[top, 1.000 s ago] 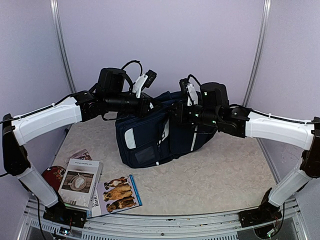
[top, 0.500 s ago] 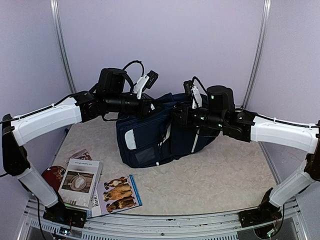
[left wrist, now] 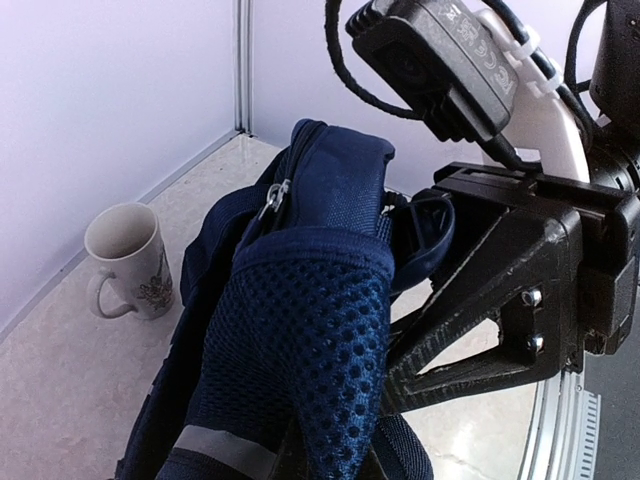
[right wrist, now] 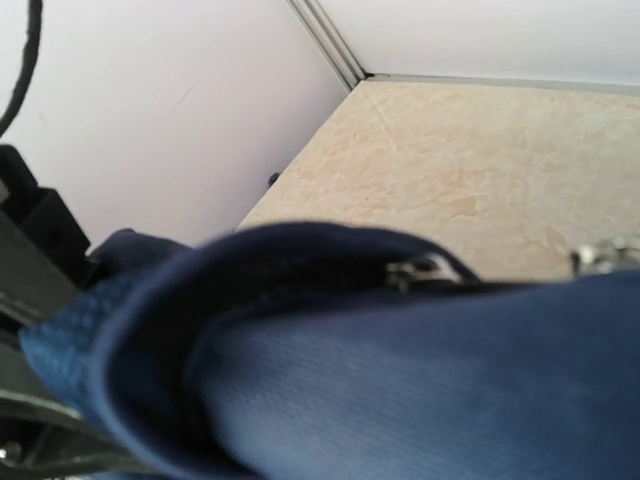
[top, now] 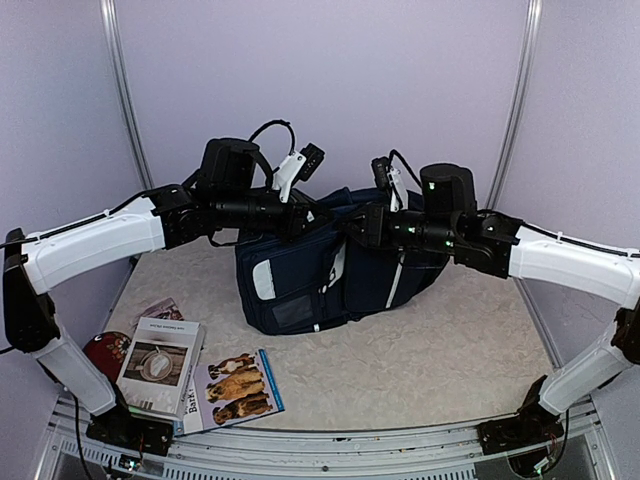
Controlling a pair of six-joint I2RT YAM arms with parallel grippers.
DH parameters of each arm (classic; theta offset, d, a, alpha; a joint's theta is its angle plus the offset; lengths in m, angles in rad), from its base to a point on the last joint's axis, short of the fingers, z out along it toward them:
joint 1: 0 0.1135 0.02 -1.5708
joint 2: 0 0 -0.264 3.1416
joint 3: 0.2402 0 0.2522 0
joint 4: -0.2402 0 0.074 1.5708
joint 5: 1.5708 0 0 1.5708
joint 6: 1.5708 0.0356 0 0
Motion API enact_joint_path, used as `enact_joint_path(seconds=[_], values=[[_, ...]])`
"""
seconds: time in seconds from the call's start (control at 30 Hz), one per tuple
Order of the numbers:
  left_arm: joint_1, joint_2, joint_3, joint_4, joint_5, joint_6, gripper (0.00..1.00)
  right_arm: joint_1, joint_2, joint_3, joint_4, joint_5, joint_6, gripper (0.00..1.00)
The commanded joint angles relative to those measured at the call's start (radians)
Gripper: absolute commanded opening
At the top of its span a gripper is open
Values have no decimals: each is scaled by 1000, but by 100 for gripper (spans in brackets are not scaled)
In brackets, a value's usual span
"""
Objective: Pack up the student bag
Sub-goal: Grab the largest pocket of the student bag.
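The student bag (top: pixel 320 275), navy blue with white stripes and a white-grey patch, stands upright at the table's middle back. My left gripper (top: pixel 305 218) and right gripper (top: pixel 356 226) meet at its top and hold the fabric up from either side. In the left wrist view the bag's mesh strap (left wrist: pixel 300 330) fills the centre and hides my left fingers; the right gripper's black frame (left wrist: pixel 500 300) is just beside it. In the right wrist view blurred blue bag fabric (right wrist: pixel 420 390) with a zipper pull (right wrist: pixel 415 270) covers my right fingers.
A book with a bowl on its cover (top: pixel 160 365), a booklet with dogs (top: pixel 240 388), a thin leaflet (top: pixel 160 310) and a dark red round thing (top: pixel 100 352) lie at the front left. A white mug (left wrist: pixel 125 262) stands behind the bag near the back wall.
Both grippers have shifted right with the bag's top. The bag stands slightly further right.
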Motion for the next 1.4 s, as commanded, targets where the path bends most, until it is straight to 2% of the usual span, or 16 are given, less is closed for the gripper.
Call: enact_joint_path(seconds=[0.0, 0.17, 0.3, 0.47, 0.73, 0.83, 1.0, 1.13, 1.37], values=[[-24, -26, -4, 83, 36, 16, 0, -10, 13, 98, 76, -46, -26, 27], [-24, -32, -8, 90, 35, 10, 0, -11, -6, 30, 53, 88, 37, 22], [-25, -35, -12, 95, 37, 8, 0, -13, -1, 11, 100, 53, 39, 7], [-25, -39, -17, 92, 24, 14, 0, -12, 4, 44, 53, 42, 22, 1], [-24, -32, -18, 68, -62, 49, 0, -18, -74, 65, -40, 23, 6, 0], [-26, -26, -18, 63, -72, 57, 0, -27, -89, 79, -24, -65, 7, 7], [-26, -32, -20, 75, -48, 53, 0, -26, -68, 101, -61, -75, -8, 13], [-27, -36, -23, 80, -45, 51, 0, -29, -31, 97, -79, -53, 10, 12], [-27, -47, -30, 76, -54, 62, 0, -29, -27, 116, -201, 55, -39, 0]])
